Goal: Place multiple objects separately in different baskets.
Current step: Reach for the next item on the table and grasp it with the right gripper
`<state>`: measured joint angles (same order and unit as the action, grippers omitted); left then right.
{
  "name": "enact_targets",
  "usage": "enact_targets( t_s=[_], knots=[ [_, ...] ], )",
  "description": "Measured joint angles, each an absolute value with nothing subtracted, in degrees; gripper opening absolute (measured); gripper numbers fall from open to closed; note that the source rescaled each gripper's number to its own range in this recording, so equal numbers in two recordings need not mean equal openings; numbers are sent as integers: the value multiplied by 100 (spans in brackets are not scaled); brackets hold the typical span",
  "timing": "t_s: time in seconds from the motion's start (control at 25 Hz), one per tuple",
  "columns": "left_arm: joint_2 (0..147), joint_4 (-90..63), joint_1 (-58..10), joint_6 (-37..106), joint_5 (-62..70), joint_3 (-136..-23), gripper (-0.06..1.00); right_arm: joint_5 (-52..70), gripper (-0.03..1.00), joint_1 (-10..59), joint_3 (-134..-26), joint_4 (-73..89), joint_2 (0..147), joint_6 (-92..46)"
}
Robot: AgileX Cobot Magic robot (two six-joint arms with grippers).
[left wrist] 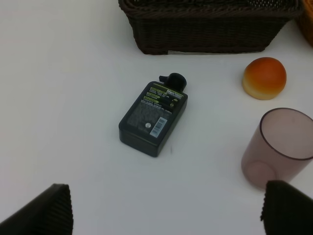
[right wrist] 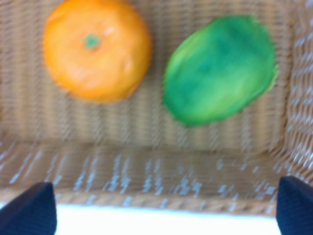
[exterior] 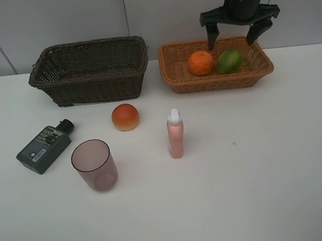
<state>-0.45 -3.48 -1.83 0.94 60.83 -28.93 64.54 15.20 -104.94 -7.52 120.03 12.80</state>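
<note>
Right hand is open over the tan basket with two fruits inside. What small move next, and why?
Probably lower the right hand into the tan basket and close it on the green fruit: it is open and empty, and the tangerine and green fruit lie inside.

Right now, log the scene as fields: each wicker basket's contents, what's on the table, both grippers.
Orange-tan shallow wicker basket: orange tangerine, green round fruit
Dark brown deep wicker basket: nothing visible inside
White table: red-orange peach-like fruit; slim pink white-capped bottle, upright; flat dark-green black-capped bottle, lying; translucent pink cup, upright
Left gripper: open, holding nothing
Right gripper: open, above the orange-tan basket
</note>
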Motion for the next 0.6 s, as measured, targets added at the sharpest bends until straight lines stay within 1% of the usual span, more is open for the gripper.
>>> enact_targets(
  t_s=[0.16,0.36,0.6],
  knots=[
    [-45,-348,-183,94,6083,-2893,99,6347,100,1847,-9808,-655,11426,1383],
    [-45,-348,-183,94,6083,-2893,99,6299,100,2522,-9009,-626,10766,1644],
    [-45,-348,-183,94,6083,-2893,99,6295,100,3369,-8577,-625,10580,2375]
  ],
)
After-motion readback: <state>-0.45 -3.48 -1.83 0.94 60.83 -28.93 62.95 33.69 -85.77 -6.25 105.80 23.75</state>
